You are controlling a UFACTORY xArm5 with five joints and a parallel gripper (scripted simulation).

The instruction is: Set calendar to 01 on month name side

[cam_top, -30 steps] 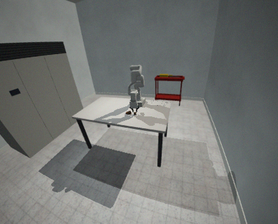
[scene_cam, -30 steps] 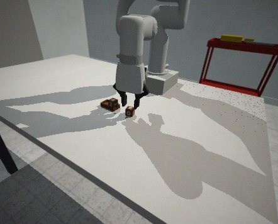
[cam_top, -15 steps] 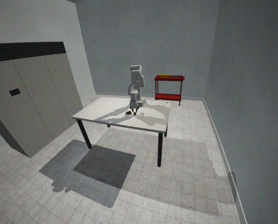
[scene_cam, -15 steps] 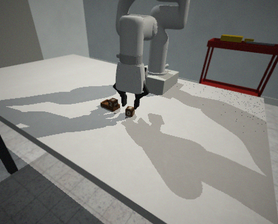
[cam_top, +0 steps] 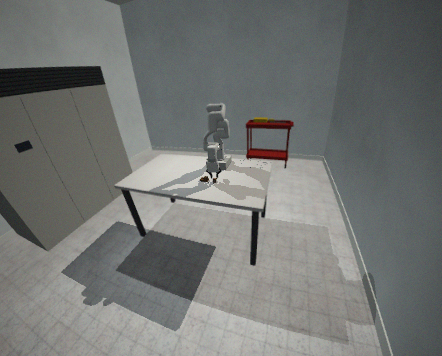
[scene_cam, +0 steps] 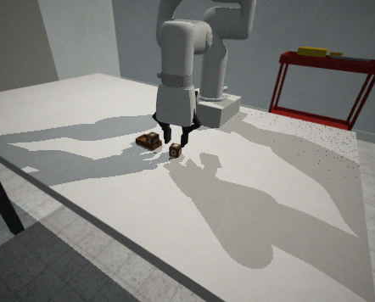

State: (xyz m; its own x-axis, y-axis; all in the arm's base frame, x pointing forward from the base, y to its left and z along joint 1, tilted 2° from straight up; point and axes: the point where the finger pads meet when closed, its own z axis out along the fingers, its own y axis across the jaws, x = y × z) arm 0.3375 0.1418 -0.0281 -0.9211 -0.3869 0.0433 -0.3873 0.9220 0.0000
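The claw (scene_cam: 176, 137) hangs nose-down just left of center in the exterior view, fingers (scene_cam: 167, 134) partway apart w/ nothing between them, tips a little above the surface (scene_cam: 258, 237). The tray (scene_cam: 144, 142) sits just left of the claw, flat as far as I can tell, w/ one cube (scene_cam: 153, 137) standing in it; its side toward the camera looks like a 2 but it's too small to be sure. The other cube (scene_cam: 175, 150) is out of the tray, on the surface just below the claw tips, midway between them, showing what looks like a 0 toward the camera. Step in hand, as I read it: get the loose cube. To do it well, keep the cube centered between the fingers, drop straight, pinch on two opposite side faces, not corners, and keep track of which face ends up toward the month-name side, digit upright. The month side isn't readable from here, so orientation needs checking before placing. The cube in the tray prob needs turning to show a 1, if it has one. In the way: the tray's near wall and the seated cube are close to the left finger, so a sloppy descent could nudge or tip the tray. Arm base (scene_cam: 232, 111) is close behind. The red cart (scene_cam: 370, 67) at upper right, w/ a yellow block (scene_cam: 312, 51) on top, is well apart, as is the cabinet (cam_top: 44, 160) at left in the top view.
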